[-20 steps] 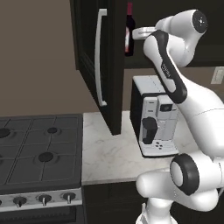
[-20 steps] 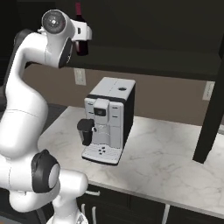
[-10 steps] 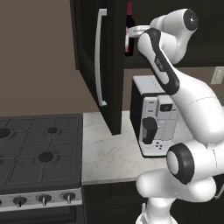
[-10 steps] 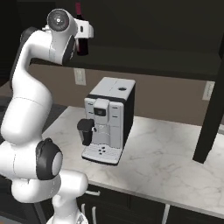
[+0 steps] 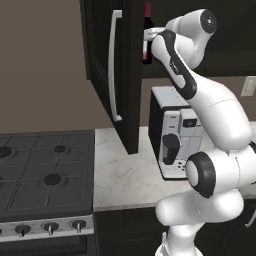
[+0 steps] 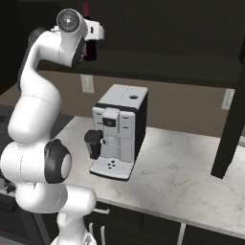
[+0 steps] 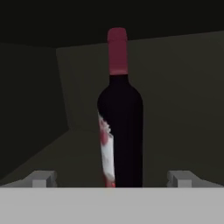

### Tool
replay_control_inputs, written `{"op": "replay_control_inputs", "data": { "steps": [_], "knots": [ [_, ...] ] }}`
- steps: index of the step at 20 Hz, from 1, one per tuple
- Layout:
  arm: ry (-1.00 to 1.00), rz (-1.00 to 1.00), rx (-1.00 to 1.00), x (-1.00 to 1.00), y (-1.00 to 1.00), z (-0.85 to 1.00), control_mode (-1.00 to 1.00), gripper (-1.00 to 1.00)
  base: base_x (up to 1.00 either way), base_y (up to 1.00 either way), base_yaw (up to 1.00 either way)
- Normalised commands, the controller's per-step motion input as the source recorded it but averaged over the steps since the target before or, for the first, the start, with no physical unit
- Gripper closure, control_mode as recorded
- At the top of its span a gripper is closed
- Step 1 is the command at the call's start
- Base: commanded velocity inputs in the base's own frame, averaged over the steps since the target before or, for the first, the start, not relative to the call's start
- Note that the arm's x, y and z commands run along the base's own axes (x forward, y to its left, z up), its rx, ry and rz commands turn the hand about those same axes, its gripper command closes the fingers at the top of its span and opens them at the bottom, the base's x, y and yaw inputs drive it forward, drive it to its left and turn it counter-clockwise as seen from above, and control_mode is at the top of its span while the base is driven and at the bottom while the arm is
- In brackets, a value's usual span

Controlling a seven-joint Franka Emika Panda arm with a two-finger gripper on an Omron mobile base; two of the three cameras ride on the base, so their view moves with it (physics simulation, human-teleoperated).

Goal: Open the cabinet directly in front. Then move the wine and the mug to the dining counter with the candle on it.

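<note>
With the cabinet [image 5: 125, 75] doors already swung open, we've got the arm reaching way up into it. Our gripper [image 7: 113, 179] is spread wide, not holding anything, and the wine [image 7: 120, 118] stands upright on the cabinet shelf, centred between the two fingertips [image 7: 43, 178] in the hand view, though they don't seem to be touching it. You can see its red neck top and the red-and-white label turned off to the left side. From the left base view the wine bottle pokes up just beside the wrist, right behind the open door with its long pale bar handle [image 5: 114, 65]. Down below, a coffee machine [image 6: 119, 131] sits on the marble counter [image 6: 182, 172], and a gas stove [image 5: 45, 175] is off to the left of it.
</note>
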Motion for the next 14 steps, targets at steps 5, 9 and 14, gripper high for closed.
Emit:
{"op": "replay_control_inputs", "data": {
  "steps": [5,9,14],
  "knots": [
    [0.00,0.00,0.00,0.30,0.02,0.00,-1.00,-1.00,0.00,0.00,0.00],
    [0.00,0.00,0.00,0.29,0.06,0.00,-1.00,-1.00,0.00,0.00,0.00],
    [0.00,0.00,0.00,0.23,0.09,0.00,-1.00,-1.00,0.00,0.00,0.00]
  ]
}}
